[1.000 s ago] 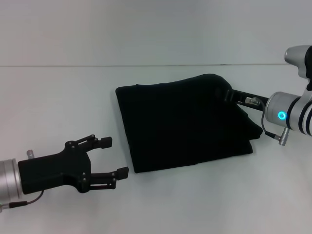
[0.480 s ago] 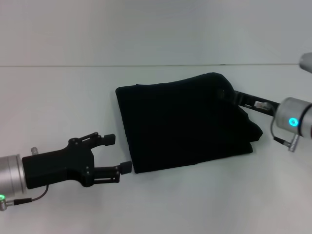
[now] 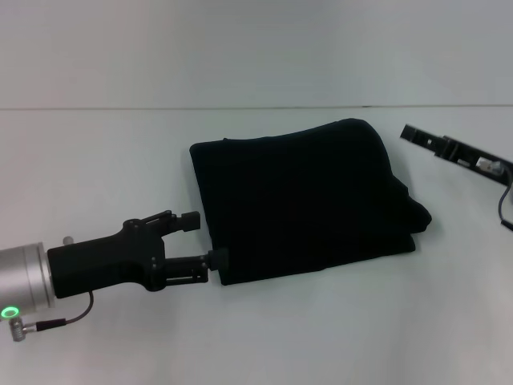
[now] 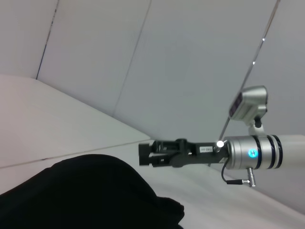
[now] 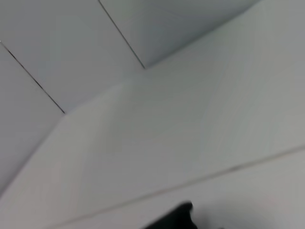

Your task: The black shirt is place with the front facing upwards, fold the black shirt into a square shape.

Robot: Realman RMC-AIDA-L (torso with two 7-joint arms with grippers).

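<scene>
Shirt folded, left pincer at its corner

Your black shirt (image 3: 304, 200) lies centre-frame on the worktop (image 3: 96, 160), already roughly square. Your left pincer (image 3: 204, 239), fully parted, meets its lower-left corner, probably to tidy it; right pincer (image 3: 421, 136), upper right, clear, state unclear.

A white table (image 3: 96, 160) bears the black shirt (image 3: 304, 200), folded.

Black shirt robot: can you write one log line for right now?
black shirt: folded on table | left gripper: open at its near-left corner | right gripper: clear of its right edge
</scene>
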